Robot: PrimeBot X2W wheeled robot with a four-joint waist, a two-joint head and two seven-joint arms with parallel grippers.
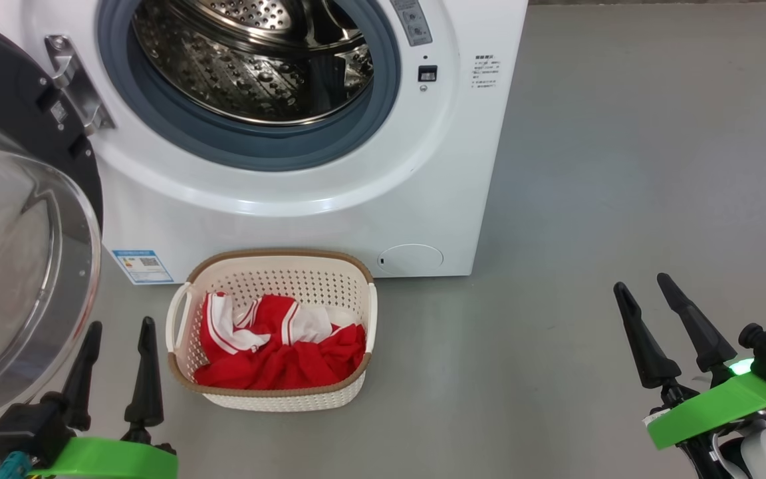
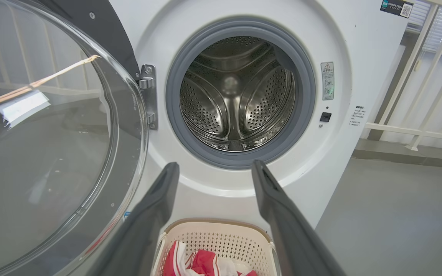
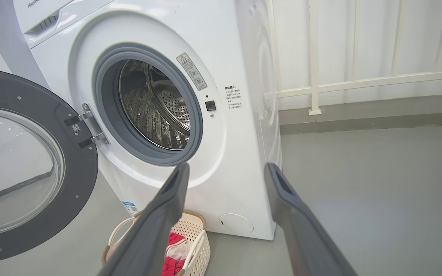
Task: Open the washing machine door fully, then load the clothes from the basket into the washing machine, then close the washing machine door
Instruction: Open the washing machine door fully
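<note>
You get bright, even, sharp light, with reflections streaking the washing machine door [image 2: 40, 134] at nine o'clock and wide-angle bending toward both wrist views' edges.

I see the washing machine [image 1: 303, 213] glossy white, its drum [image 1: 250, 73] shiny perforated steel, the washing machine door [image 1: 17, 266] smooth clear glass, the basket [image 1: 276, 279] matt perforated plastic, the clothes [image 1: 276, 359] soft red cloth.

My open left gripper [image 1: 120, 324] sits between the open washing machine door [image 1: 17, 266] on its left and the basket [image 1: 283, 398] of red clothes [image 1: 276, 356] just to its right, with the washing machine [image 1: 303, 213] ahead of its fingertips, and my open right gripper [image 1: 641, 285] hovers well apart over the floor [image 1: 556, 233].
</note>
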